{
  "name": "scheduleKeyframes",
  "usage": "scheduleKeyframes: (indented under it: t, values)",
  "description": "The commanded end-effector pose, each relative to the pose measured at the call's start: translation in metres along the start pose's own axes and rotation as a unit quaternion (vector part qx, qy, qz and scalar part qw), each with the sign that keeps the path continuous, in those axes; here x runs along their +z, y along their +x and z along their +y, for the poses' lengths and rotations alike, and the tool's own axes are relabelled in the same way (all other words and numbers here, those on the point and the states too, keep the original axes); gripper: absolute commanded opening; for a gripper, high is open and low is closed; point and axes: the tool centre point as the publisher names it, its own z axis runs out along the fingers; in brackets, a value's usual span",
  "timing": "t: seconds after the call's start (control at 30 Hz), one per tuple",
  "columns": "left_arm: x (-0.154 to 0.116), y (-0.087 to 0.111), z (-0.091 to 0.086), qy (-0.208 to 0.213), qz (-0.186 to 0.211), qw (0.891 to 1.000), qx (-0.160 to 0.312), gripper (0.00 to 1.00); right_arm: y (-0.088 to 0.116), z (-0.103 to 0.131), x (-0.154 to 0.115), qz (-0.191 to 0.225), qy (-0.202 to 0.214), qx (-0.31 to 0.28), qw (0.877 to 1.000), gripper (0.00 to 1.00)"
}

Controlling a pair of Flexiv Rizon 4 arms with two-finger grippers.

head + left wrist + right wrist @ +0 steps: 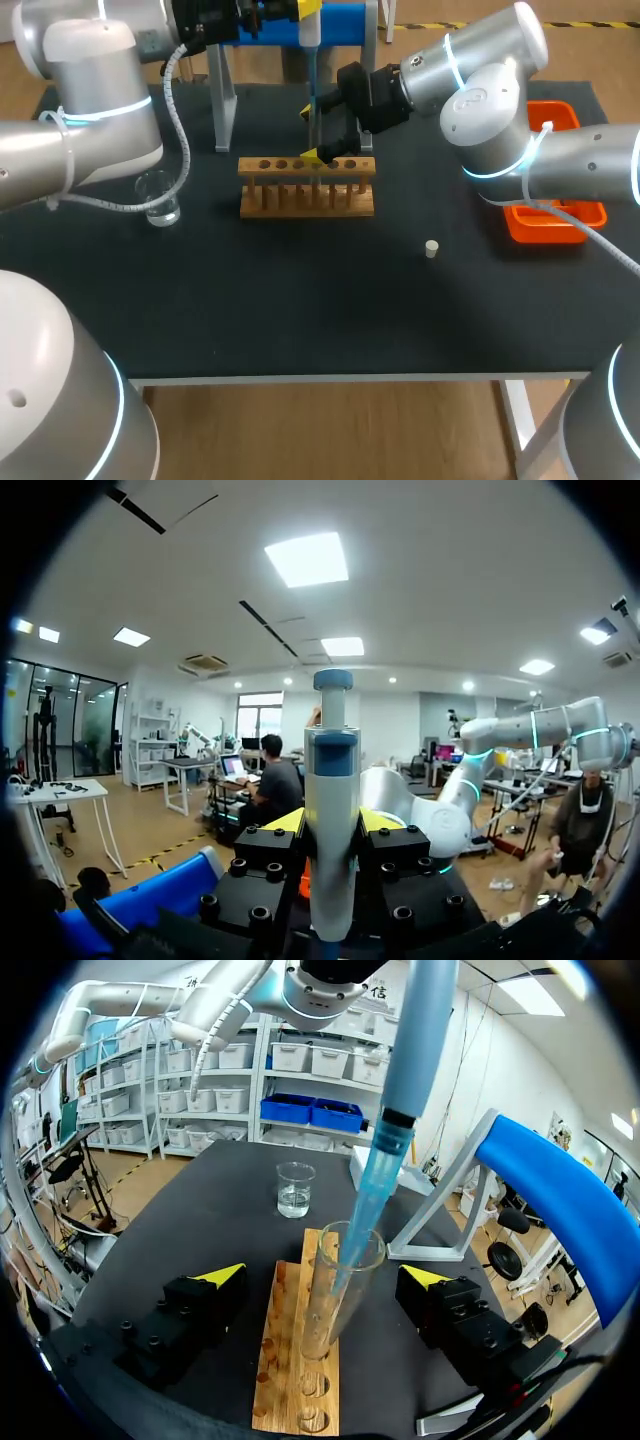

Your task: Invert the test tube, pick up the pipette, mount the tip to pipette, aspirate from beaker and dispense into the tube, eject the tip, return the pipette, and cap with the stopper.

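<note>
Left gripper (335, 825): yours pinches the pipette (332, 810) upright between its fingers.
Right gripper (325, 1275): spread, one finger either side of the test tube (338, 1295), touching neither.
Test tube: stands in the wooden rack (295, 1360), with the pipette's blue tip (375, 1185) inside its mouth.
Beaker (160, 200): near the rack's left end.
Stopper (432, 249): on the table, apart from the rack.

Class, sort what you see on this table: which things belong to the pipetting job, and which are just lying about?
For the job:
pipette
tip
test tube
beaker
stopper
wooden rack
blue stand

Lying about:
orange tray, its use not shown
</note>
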Motion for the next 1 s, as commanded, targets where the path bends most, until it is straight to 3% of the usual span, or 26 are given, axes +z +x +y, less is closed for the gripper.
scheduleKeyframes:
  t: [0.03, 1.0]
  values:
    - [0.000, -0.002, 0.003, 0.004, 0.004, 1.000, 0.001, 0.00, 0.000, 0.000, -0.001, 0.001, 0.001, 0.000, 1.000, 1.00]
    - [0.000, -0.005, 0.020, 0.001, 0.009, 1.000, 0.002, 0.00, 0.000, 0.000, -0.001, 0.001, 0.001, 0.000, 1.000, 1.00]
